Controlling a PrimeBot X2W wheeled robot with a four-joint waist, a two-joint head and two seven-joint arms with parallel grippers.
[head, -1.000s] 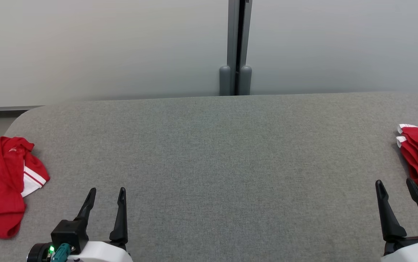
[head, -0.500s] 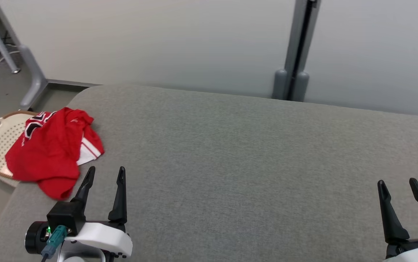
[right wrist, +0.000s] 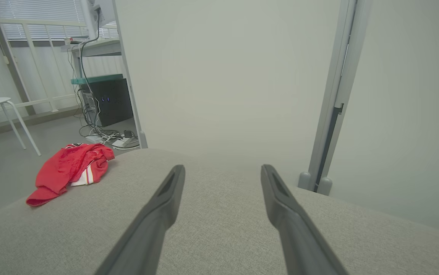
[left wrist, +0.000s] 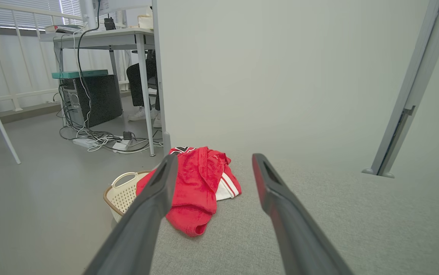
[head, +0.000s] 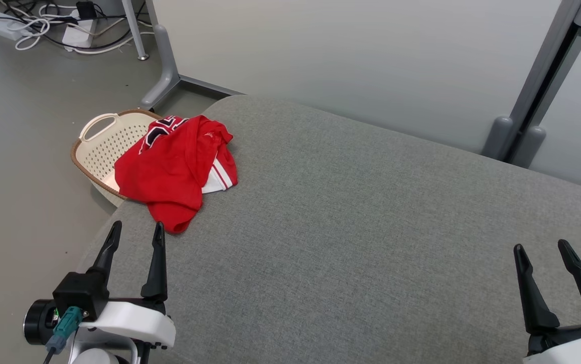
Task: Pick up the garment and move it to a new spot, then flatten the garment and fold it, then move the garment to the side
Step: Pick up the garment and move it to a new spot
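Note:
A crumpled red garment (head: 174,169) with white trim and dark lettering lies at the left end of the grey table (head: 361,227), partly hanging over the edge above a basket. In the left wrist view the garment (left wrist: 192,191) sits ahead, between and beyond my fingers. The right wrist view has the garment (right wrist: 70,170) far to the left. My left gripper (head: 136,230) is open, high above the table and well short of the garment, touching nothing. My right gripper (head: 540,247) hovers open over the table's right part, empty.
A cream perforated basket (head: 100,149) stands on the floor beside the table's left end, under the garment. Cables and a power strip (head: 32,28) lie on the floor beyond. A grey partition post (head: 533,116) rises behind the table. A desk (left wrist: 101,38) and a seated person's legs (left wrist: 143,91) are farther back.
The head camera has swung left, bringing the crumpled garment and basket toward the middle left and taking the red clothes at the right out of view. Both grippers stay open.

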